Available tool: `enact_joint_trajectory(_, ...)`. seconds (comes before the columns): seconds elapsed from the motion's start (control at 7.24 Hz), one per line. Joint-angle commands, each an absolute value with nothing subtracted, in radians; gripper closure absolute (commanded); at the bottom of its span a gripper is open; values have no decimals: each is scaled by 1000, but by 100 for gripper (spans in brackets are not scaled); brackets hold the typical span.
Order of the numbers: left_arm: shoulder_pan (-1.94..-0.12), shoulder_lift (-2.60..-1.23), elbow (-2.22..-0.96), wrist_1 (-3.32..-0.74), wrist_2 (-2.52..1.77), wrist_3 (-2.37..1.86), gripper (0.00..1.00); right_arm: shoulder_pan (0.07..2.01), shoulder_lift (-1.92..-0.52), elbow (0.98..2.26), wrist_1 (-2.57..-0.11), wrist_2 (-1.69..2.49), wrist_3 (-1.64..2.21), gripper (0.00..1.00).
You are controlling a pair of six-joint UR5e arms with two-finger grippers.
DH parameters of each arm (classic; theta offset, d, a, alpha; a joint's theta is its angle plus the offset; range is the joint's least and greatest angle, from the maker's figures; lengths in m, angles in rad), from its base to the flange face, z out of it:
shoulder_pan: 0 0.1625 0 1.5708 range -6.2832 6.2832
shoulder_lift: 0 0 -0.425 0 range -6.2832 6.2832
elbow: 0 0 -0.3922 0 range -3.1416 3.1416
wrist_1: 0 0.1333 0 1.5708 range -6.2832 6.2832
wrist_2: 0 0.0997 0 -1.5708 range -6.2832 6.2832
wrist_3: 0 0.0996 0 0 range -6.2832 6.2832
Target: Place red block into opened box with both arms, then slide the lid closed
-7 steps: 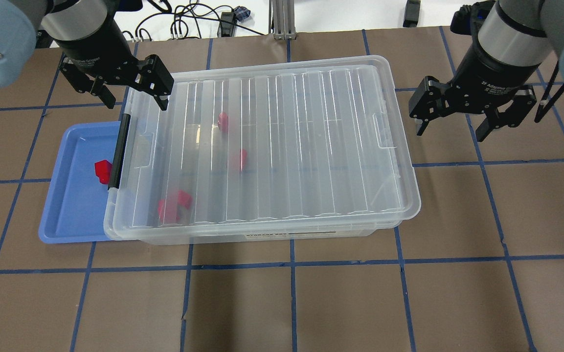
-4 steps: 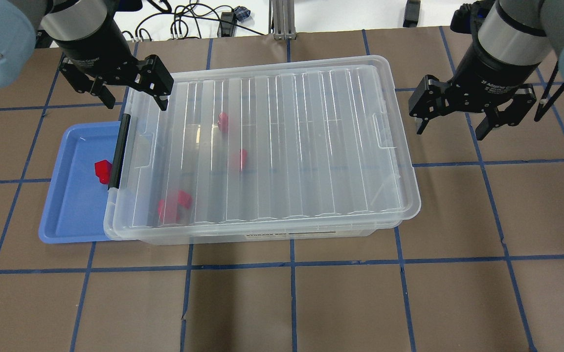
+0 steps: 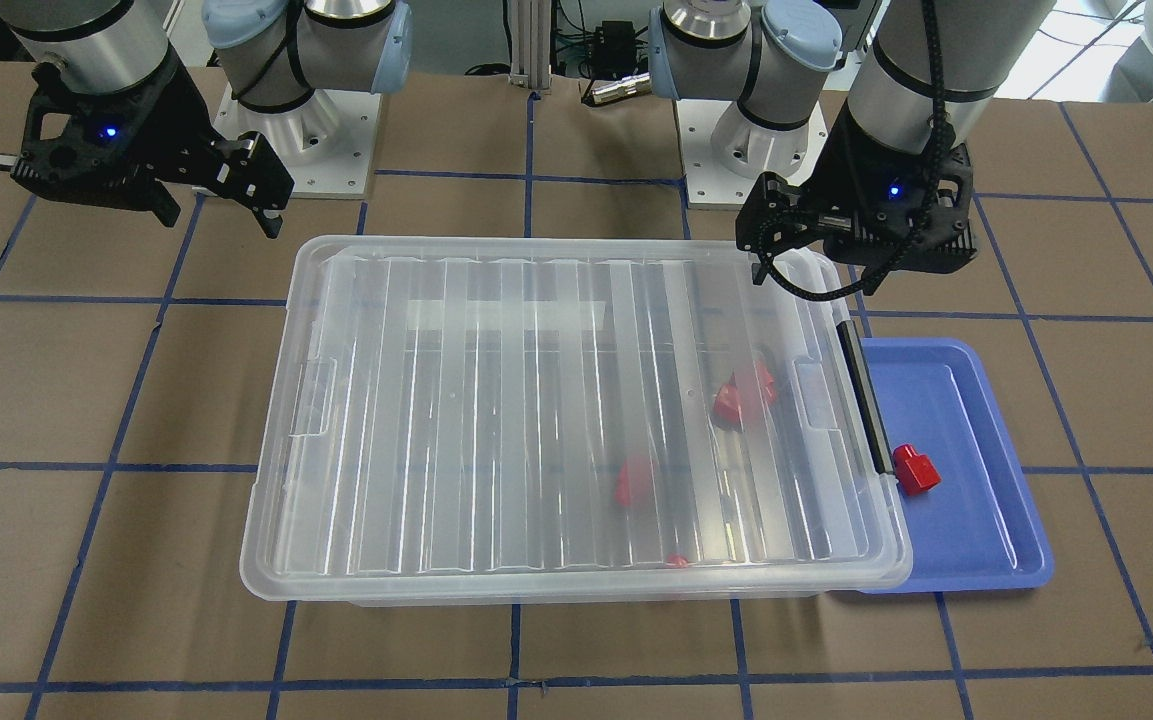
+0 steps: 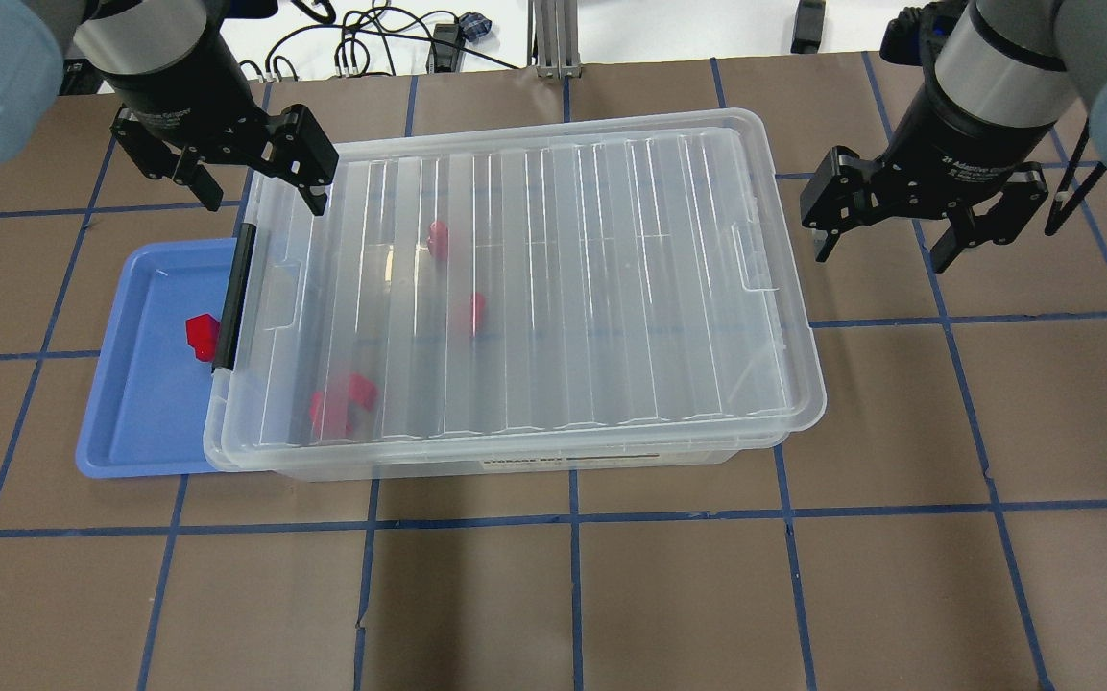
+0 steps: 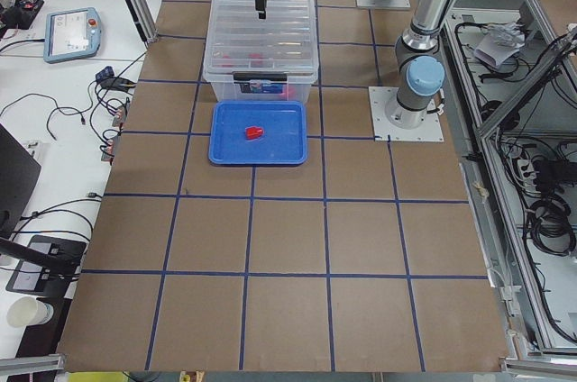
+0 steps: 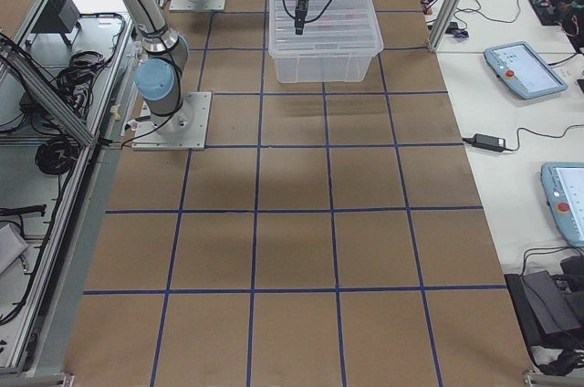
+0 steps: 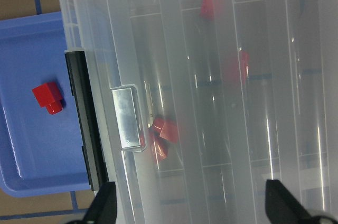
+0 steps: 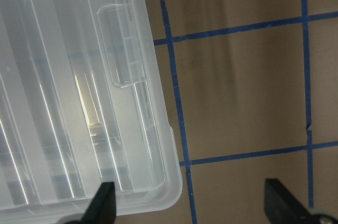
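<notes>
One red block (image 4: 200, 334) (image 3: 914, 469) (image 7: 47, 97) lies in the blue tray (image 4: 145, 422), beside the box's black bar (image 4: 233, 297). The clear box (image 4: 515, 463) (image 3: 536, 598) has the ridged lid (image 4: 563, 288) (image 3: 496, 400) lying flat over it, covering almost all of it. Other red blocks (image 4: 342, 403) show blurred through the lid. My left gripper (image 4: 263, 197) (image 3: 821, 280) hangs open above the box's far corner at the tray end. My right gripper (image 4: 881, 257) (image 3: 221, 220) is open over bare table, apart from the lid's other short end.
The blue tray (image 3: 976, 540) is partly tucked under the box's short side. Cables and a metal post (image 4: 553, 38) sit beyond the table's far edge. Both arm bases (image 3: 736, 150) stand on the robot's side of the box. Brown, blue-taped table surrounds the box.
Both grippers have shifted very slightly, still open. The lid, the box and the red blocks have not moved.
</notes>
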State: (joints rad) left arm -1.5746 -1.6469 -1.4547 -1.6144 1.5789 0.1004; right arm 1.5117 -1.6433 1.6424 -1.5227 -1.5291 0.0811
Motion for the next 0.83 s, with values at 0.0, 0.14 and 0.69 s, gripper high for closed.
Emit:
enact_joint_trajectory(0.0,-1557,-1657,-1389,-1628,1584,107,0,1511,-1611,1646,-1520,-1522,90,0)
enact_joint_trajectory(0.14,-1495,-1675,-1346,-1631,1577,101,0,1509,-1599,1644,-1529,-1517,97,0)
enact_joint_trajectory(0.69,-1252,-1764,-1379,-1706,1569,104,0,1514,-1461,1646,-1667,-1532,97,0)
